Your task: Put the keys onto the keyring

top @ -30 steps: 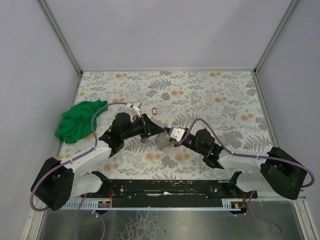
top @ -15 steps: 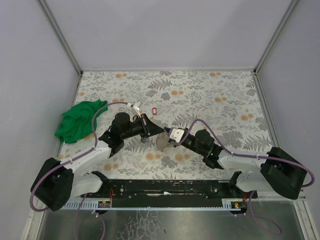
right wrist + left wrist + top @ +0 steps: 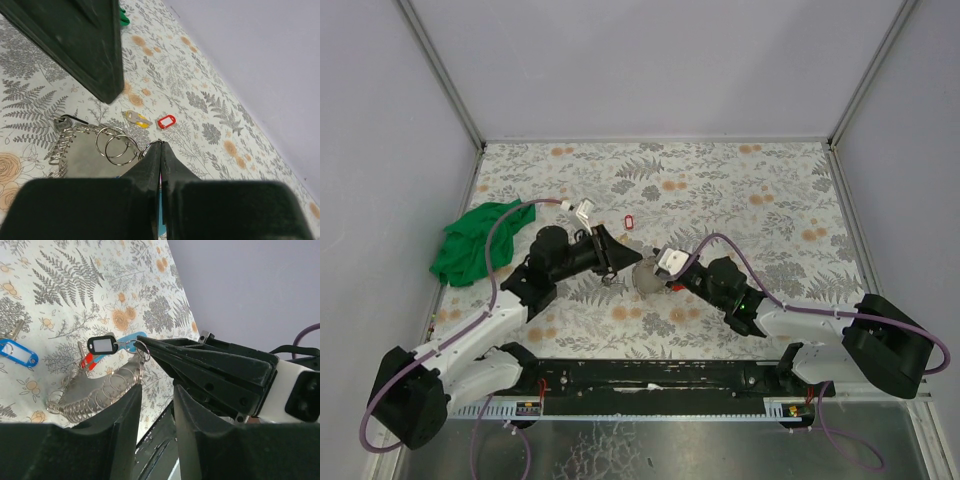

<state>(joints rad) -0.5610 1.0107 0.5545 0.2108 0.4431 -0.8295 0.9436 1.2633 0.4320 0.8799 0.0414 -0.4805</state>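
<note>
Right pincer (image 3: 160,147): pressed together on thin metal wire keyring (image 3: 143,353), likely steadying it for threading.
Left pincer (image 3: 156,390): partly spread, empty, facing it.

A crumpled green cloth (image 3: 475,243) lies near the left edge of the fern-patterned tablecloth (image 3: 740,190)

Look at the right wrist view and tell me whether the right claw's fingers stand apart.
No, the right claw has its fingers closed flat together, with a thin wire ring pinched at the tips.
</note>
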